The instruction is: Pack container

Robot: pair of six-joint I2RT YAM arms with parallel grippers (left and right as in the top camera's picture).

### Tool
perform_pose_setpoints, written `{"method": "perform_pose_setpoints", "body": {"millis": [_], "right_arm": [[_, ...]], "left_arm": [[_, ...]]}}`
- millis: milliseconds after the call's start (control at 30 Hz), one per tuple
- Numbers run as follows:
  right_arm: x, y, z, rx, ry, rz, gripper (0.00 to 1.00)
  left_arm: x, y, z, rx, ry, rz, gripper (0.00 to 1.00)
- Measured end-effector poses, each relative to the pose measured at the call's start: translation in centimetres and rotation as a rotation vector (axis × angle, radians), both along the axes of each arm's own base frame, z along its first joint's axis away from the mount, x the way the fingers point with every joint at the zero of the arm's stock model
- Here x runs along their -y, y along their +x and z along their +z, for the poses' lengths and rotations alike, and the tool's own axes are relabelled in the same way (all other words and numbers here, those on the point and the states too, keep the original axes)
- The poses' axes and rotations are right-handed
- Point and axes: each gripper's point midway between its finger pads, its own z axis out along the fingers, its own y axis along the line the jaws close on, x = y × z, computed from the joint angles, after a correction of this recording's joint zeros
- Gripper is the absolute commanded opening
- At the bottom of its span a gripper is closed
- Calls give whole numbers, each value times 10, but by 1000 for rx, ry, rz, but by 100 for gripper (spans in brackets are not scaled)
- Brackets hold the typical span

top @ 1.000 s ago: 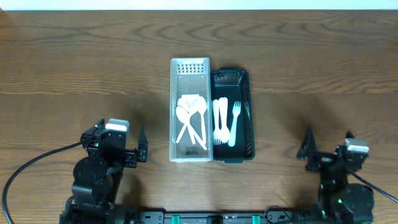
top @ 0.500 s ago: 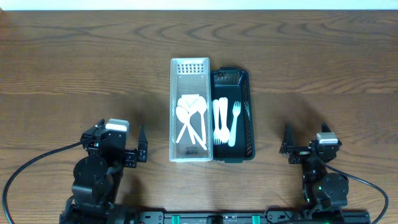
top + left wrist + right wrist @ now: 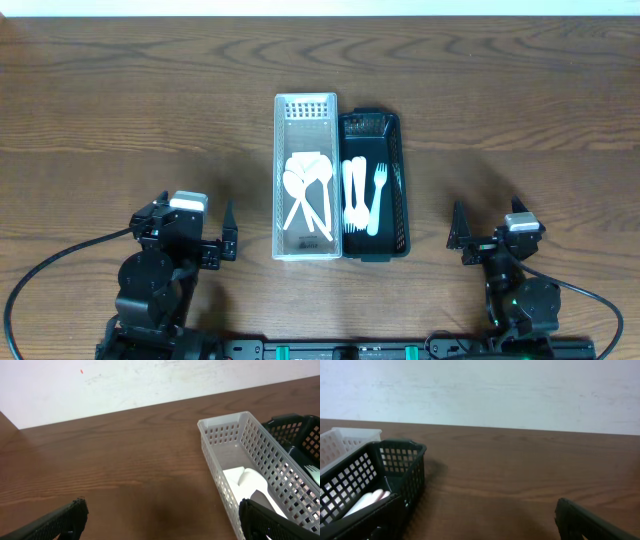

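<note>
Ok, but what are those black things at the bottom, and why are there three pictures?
Those are two robot arms sitting at a wooden table. Each ends in a pincer with two fingers, like a crab claw. One picture looks straight down from above. The other two come from little cameras on the arms' wrists, so you see dark fingers poking in at the bottom. In the middle stand two baskets side by side: a white basket with plastic spoons and a dark basket with plastic forks. The left pincer and the right pincer are both open and hold nothing.
</note>
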Motion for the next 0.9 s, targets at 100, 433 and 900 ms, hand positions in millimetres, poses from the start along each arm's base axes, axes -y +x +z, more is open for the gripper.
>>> {"method": "perform_pose_setpoints", "body": {"millis": [100, 433, 900], "right_arm": [[0, 0, 0, 0, 0, 0, 99], [0, 0, 0, 0, 0, 0, 99], [-1, 0, 0, 0, 1, 8, 99]], "left_arm": [[0, 0, 0, 0, 0, 0, 98], [0, 0, 0, 0, 0, 0, 98], [-15, -39, -23, -7, -56, 59, 98]]}}
